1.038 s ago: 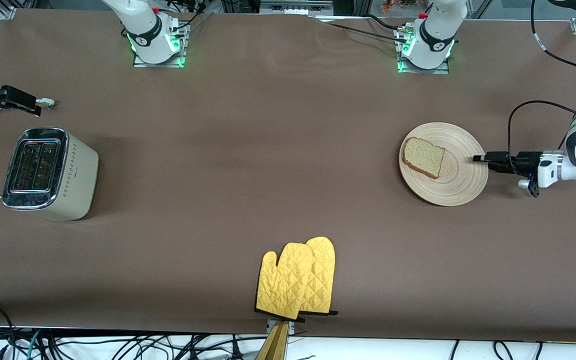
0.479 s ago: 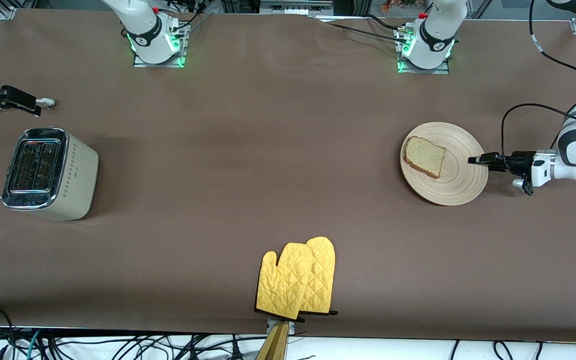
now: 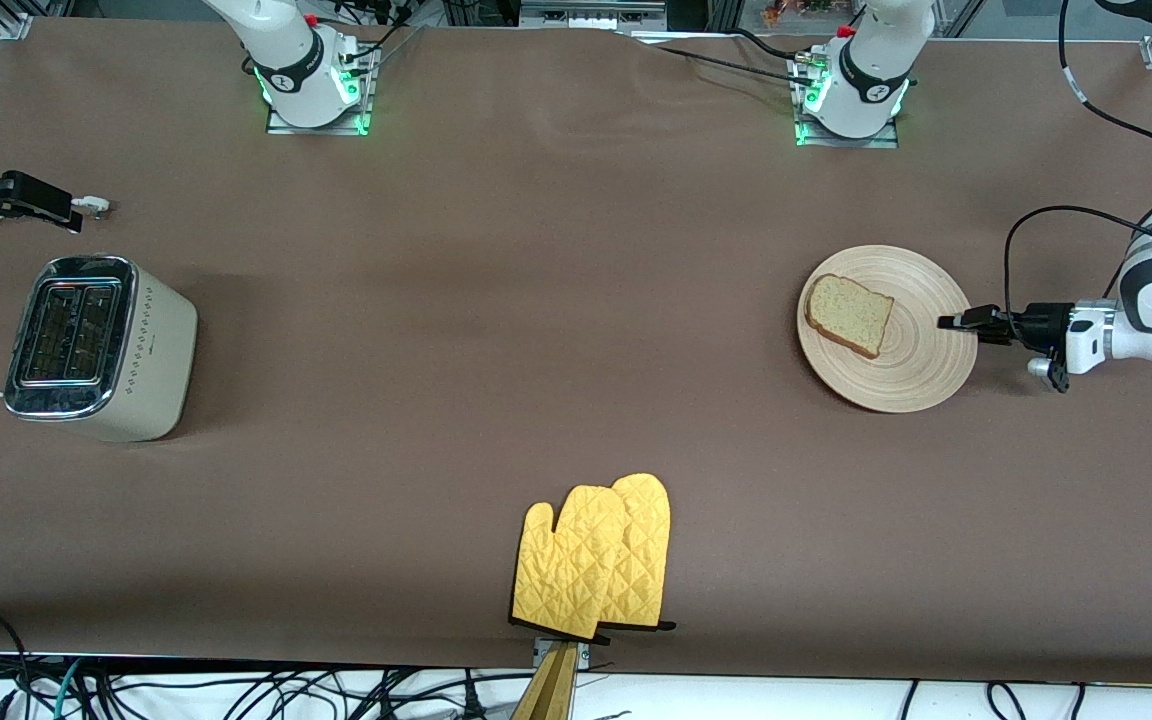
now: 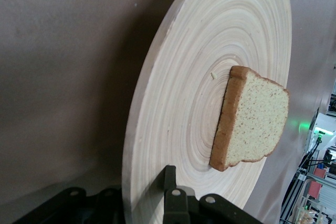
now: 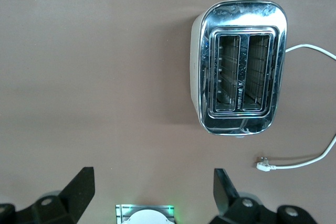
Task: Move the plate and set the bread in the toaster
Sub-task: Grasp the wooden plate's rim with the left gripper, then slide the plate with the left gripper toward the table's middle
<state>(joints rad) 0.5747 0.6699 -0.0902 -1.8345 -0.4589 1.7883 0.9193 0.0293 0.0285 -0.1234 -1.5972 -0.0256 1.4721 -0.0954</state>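
Observation:
The light wooden plate lies toward the left arm's end of the table with the bread flat on it. My left gripper comes in at a slant at the plate's rim and is shut on it. In the left wrist view, one finger lies on the plate's top and the other is hidden under the rim, with the bread just past it. The cream toaster stands at the right arm's end, slots empty. My right gripper hangs open and empty high over the table beside the toaster.
A pair of yellow oven mitts lies at the table edge nearest the front camera, midway along it. The toaster's white cord and plug trail on the table beside it. The brown cloth between plate and toaster is bare.
My left gripper slid in over the plate's rim, then stopped there. The plate and bread barely shifted. The right arm has not moved.

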